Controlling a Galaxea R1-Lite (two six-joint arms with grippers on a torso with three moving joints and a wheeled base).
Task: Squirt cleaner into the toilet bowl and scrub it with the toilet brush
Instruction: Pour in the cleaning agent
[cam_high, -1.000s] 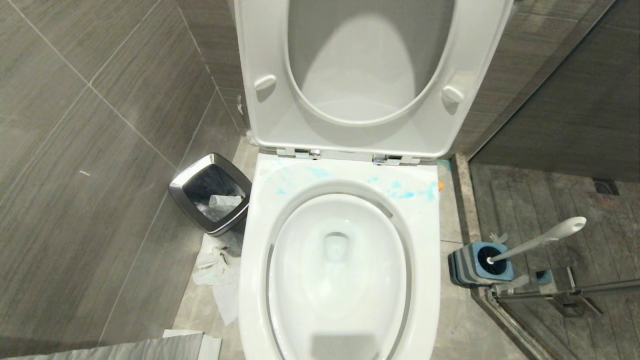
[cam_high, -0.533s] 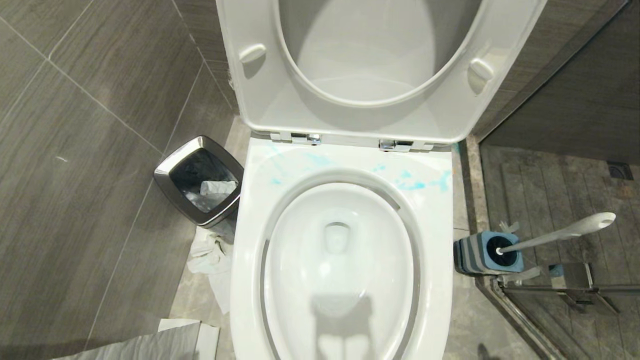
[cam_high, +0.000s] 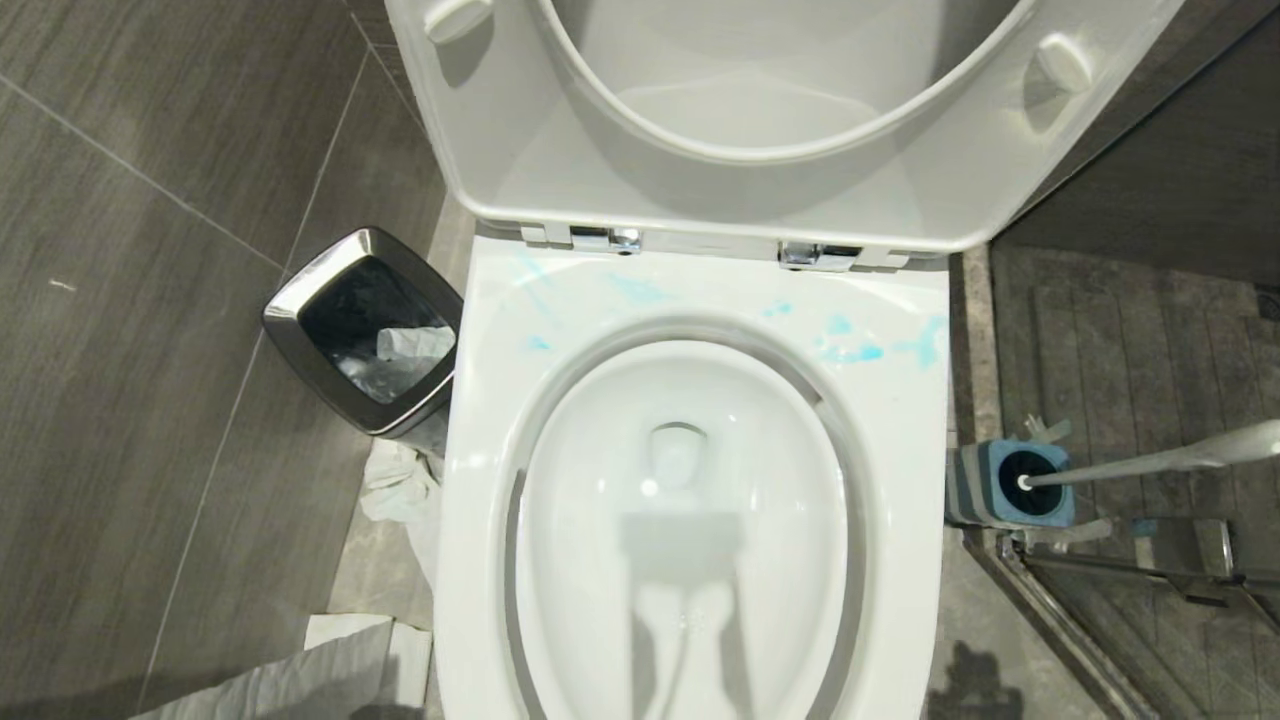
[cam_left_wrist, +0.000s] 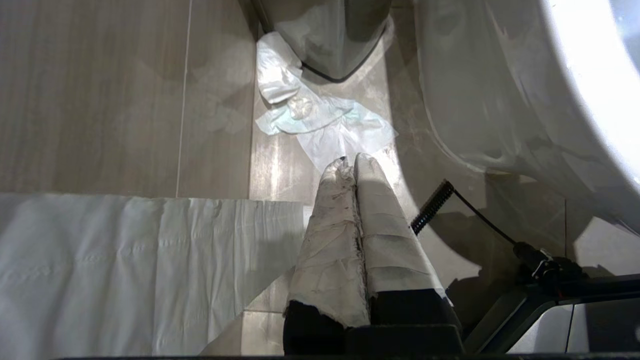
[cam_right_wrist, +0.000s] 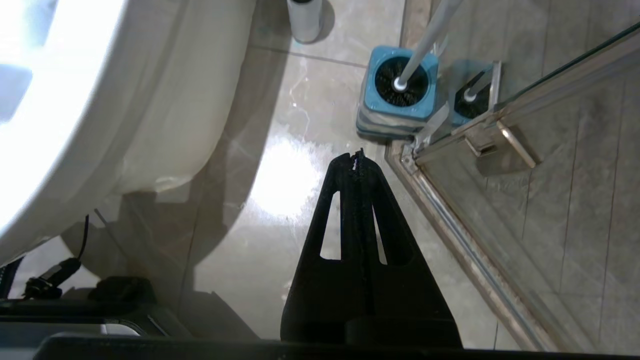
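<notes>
Barely off the mark here: the toilet bowl (cam_high: 690, 520) sat open, seat and lid up, glossy white, with only faint turquoise smears of cleaner (cam_high: 850, 350) across the back of its rim and no scrubbing to show. The toilet brush (cam_high: 1150, 465) stood in its blue-and-grey holder (cam_high: 1010, 485) on the floor just right of the bowl, white handle leaning away, dark bristles sunk inside. The left hand (cam_left_wrist: 356, 162) and right hand (cam_right_wrist: 357, 157) hung low beside the bowl, both pinched shut on nothing, so squirting and scrubbing looked all to come.
</notes>
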